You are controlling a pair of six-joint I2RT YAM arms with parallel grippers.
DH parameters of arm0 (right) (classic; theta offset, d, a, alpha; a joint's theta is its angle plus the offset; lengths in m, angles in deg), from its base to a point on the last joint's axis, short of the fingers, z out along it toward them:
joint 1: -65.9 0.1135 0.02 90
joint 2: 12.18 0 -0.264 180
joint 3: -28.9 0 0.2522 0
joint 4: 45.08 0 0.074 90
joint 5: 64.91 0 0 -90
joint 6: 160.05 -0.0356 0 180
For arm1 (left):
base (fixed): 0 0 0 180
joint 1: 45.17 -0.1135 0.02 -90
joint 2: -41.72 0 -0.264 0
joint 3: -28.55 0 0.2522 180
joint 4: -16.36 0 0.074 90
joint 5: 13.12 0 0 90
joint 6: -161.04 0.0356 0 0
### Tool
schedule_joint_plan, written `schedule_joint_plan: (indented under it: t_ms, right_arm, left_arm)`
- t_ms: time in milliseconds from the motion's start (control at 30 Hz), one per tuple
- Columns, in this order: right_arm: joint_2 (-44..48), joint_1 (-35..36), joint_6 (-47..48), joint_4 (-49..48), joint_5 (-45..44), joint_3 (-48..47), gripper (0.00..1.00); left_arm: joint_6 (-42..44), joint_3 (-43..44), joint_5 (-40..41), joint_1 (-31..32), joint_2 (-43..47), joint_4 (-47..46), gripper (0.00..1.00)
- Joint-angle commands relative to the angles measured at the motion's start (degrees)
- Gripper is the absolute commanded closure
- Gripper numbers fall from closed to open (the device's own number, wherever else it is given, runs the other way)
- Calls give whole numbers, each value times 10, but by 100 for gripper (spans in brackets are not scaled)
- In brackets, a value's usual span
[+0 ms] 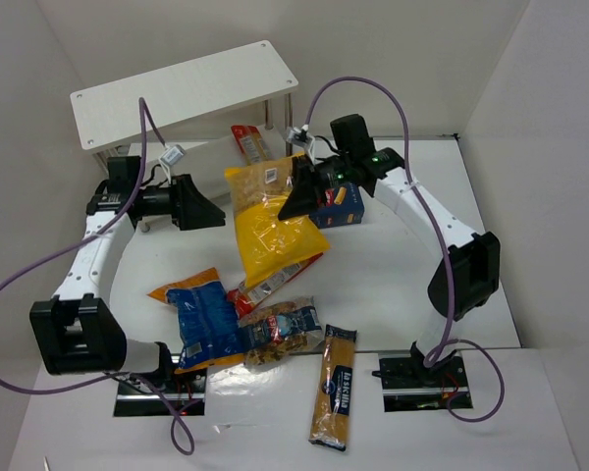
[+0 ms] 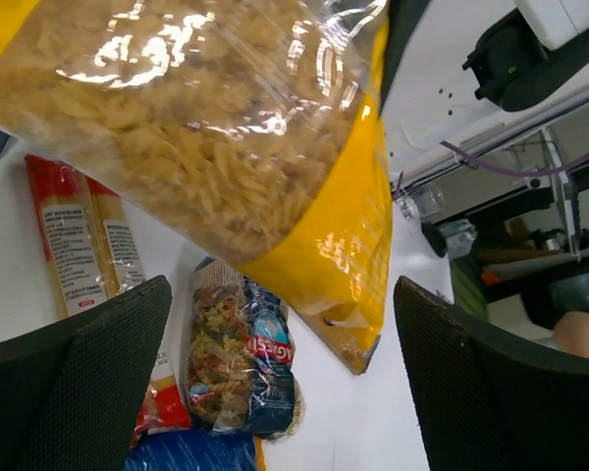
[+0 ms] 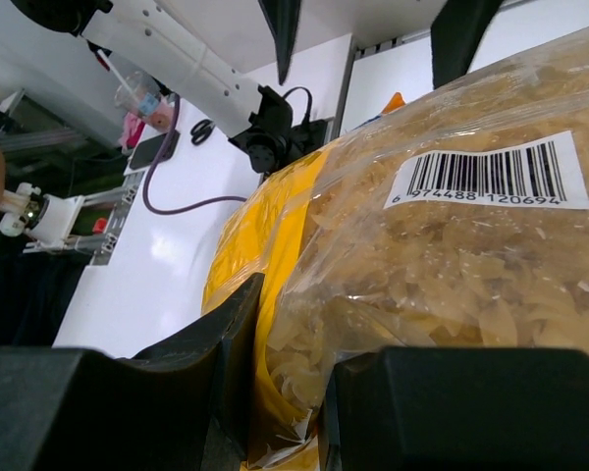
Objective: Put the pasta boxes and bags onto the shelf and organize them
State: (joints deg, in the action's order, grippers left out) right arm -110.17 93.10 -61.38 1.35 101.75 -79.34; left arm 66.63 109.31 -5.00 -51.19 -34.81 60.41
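Observation:
My right gripper point(image 1: 293, 201) is shut on one edge of the yellow bag point(image 1: 270, 226), which hangs tilted above the table. In the right wrist view the jaws point(image 3: 294, 373) pinch its clear, pasta-filled end point(image 3: 452, 285). My left gripper point(image 1: 211, 211) stands open just left of the bag. From the left wrist the bag point(image 2: 226, 147) fills the view above the spread fingers point(image 2: 98, 363), apart from them. The white shelf point(image 1: 182, 93) stands at the back left. A dark blue box point(image 1: 339, 208) lies under the right arm.
A blue-orange bag point(image 1: 201, 319) and a clear bag point(image 1: 285, 329) of mixed pasta lie near the front. A long blue-labelled packet point(image 1: 334, 385) lies beside them. One red packet point(image 1: 248, 142) sits by the shelf's legs and another point(image 1: 275, 285) pokes out below the yellow bag.

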Motion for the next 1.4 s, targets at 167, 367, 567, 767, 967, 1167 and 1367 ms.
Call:
schedule_joint_plan:
  t_ms: [167,367,567,767,967,1167,1367]
  right_arm:
    - [-6,21,12,-8,52,-81,100]
    - [-12,26,-4,-13,78,-91,100]
    - [-40,39,-4,-7,83,-110,100]
    - [-81,45,22,13,89,-132,100]
    - [-119,56,51,48,100,-177,100]
    - [-140,61,68,71,95,-212,100]
    - [-152,61,73,71,82,-212,100]
  left_arm:
    - [-66,-8,-11,0,-44,-59,1]
    - [-79,14,-11,20,-99,-66,1]
    - [-79,72,-16,57,-129,-66,1]
    - [-58,110,-54,62,-157,-33,1]
    - [141,160,-154,57,-203,168,1]
    - [147,139,-154,67,-203,168,1]
    - [147,132,-154,84,-191,168,1]
